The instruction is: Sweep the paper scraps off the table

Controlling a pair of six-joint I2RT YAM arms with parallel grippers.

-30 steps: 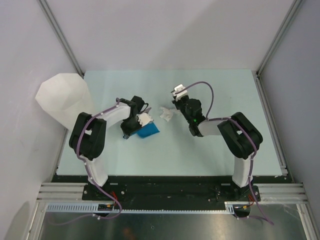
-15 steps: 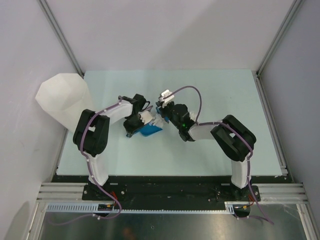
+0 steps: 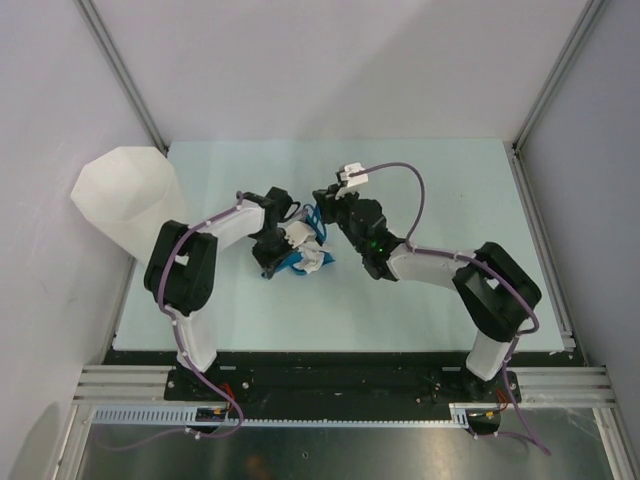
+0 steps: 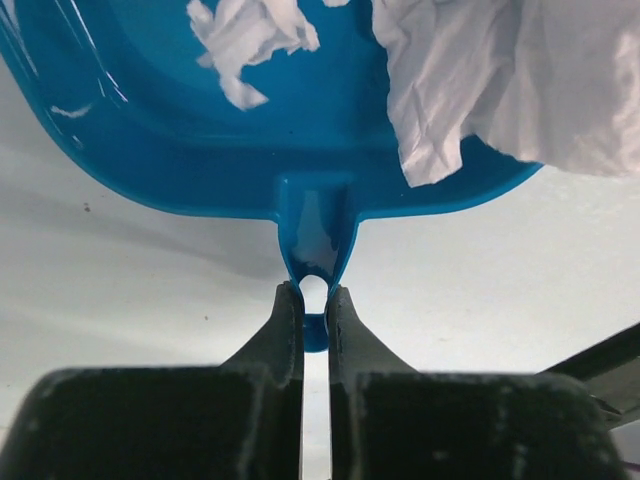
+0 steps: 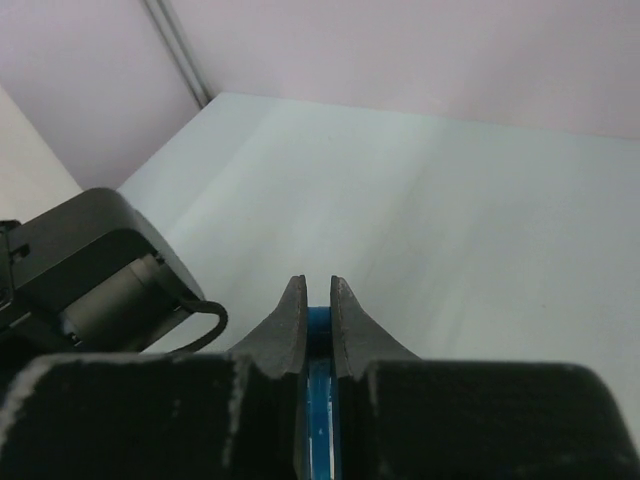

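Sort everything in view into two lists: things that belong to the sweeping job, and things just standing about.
Belongs to the job: paper scraps, dustpan held by the left end effector, blue tool (likely a brush) in the right end effector, table, white bin (probably for the scraps).
Just standing about: grey walls, metal frame rails.

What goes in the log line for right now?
left pincer: shut on dustpan handle | right pincer: shut on blue tool | paper scraps: in dustpan

No legible text or labels.
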